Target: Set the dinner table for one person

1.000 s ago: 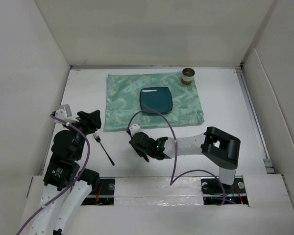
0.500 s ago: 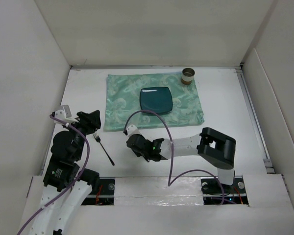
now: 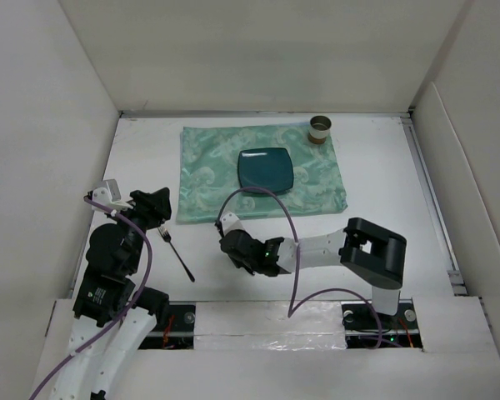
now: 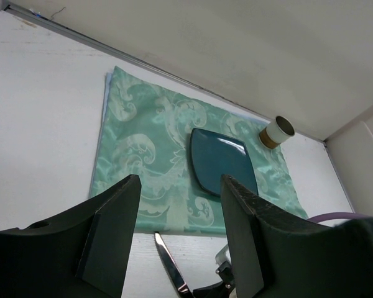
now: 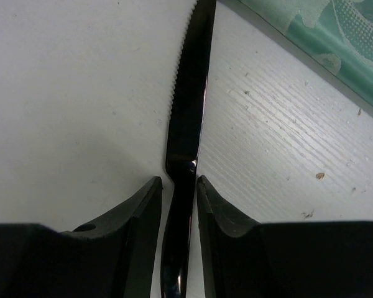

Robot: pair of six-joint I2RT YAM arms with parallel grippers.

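Right gripper is straddling knife lying flat on table near mat; jaws nearly touching it, clamped or not, can't tell. Should be squeezing centred on the neck, lifting level.

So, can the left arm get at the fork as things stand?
Probably yes: the fork lies uncovered on the table beside the open left end effector; the right end effector is away at the knife.

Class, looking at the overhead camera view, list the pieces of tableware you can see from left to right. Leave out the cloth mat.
fork → teal plate → cup
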